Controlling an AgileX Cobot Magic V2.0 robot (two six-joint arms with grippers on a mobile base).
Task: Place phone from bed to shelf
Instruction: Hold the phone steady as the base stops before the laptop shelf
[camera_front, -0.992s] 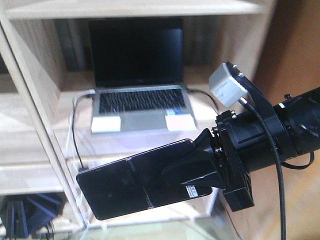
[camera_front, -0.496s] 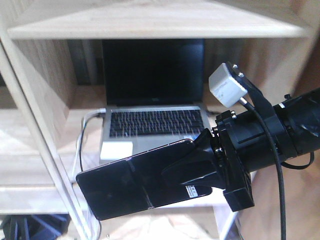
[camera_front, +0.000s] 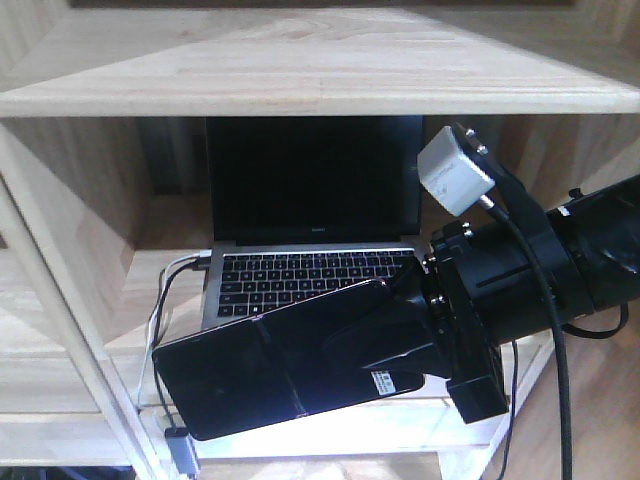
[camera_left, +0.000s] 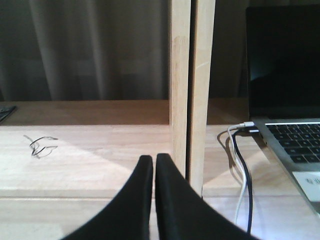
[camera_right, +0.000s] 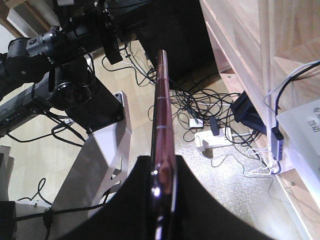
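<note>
The phone (camera_front: 240, 385) is a glossy black slab held flat and slightly tilted in front of the light wooden shelf (camera_front: 300, 70). My right gripper (camera_front: 345, 350) is shut on its right end. In the right wrist view the phone (camera_right: 161, 110) shows edge-on with its pinkish rim, pinched between the right gripper (camera_right: 164, 162) jaws. The shelf (camera_right: 240, 30) lies to the right there. My left gripper (camera_left: 153, 159) is shut on nothing, just before a shelf upright (camera_left: 180, 75). The bed is out of view.
An open grey laptop (camera_front: 310, 200) stands in the compartment behind the phone, also seen as the laptop (camera_left: 285, 65) at right. Cables (camera_left: 242, 170) run from its left side. On the floor lie a power strip (camera_right: 212, 140) and tangled cords beside the robot base (camera_right: 95, 100).
The shelf and laptop have grown larger and dropped lower in the front view. The phone stays clamped in my right gripper at the same place in the frame.
</note>
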